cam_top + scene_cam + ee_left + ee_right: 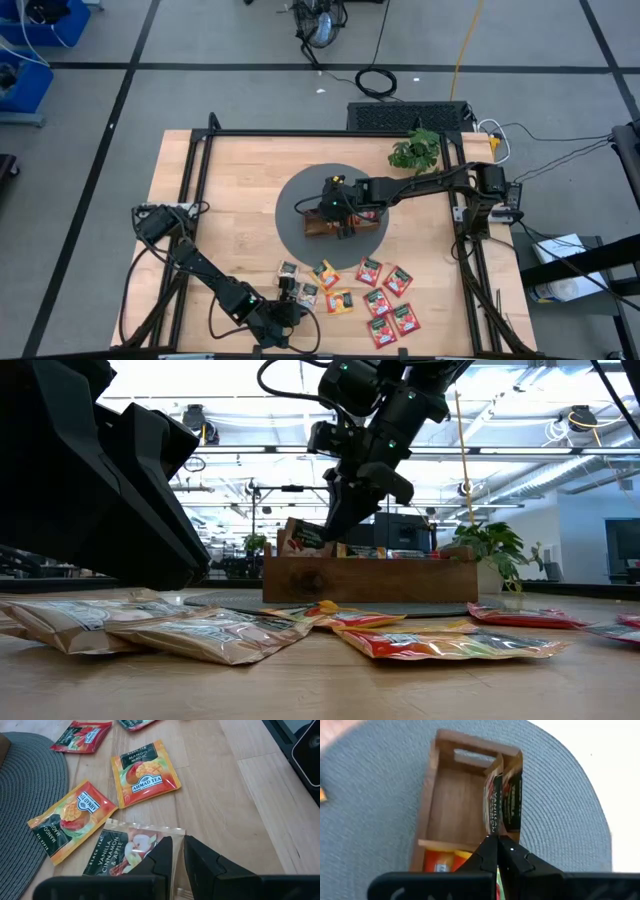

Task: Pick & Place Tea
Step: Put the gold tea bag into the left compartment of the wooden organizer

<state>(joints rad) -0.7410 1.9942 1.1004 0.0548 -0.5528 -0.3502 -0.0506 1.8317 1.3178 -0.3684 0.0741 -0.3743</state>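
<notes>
We're hovering our right gripper (498,839) over the wooden tray (451,790) on the grey mat (296,205), jaws clenched with nothing in them, right above the cream sachets (502,795) standing in its end compartment. Our left gripper (178,851) is nearly closed over a vanilla sachet (127,849) on the bench (230,170); can't tell if it's gripped. More tea sachets (384,290) are lying loose nearby. They're looking light, floppy, slick, so we're pinching an edge.

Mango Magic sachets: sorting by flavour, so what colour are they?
Orange-yellow with a dark green band; clearest in the left wrist view.
</notes>
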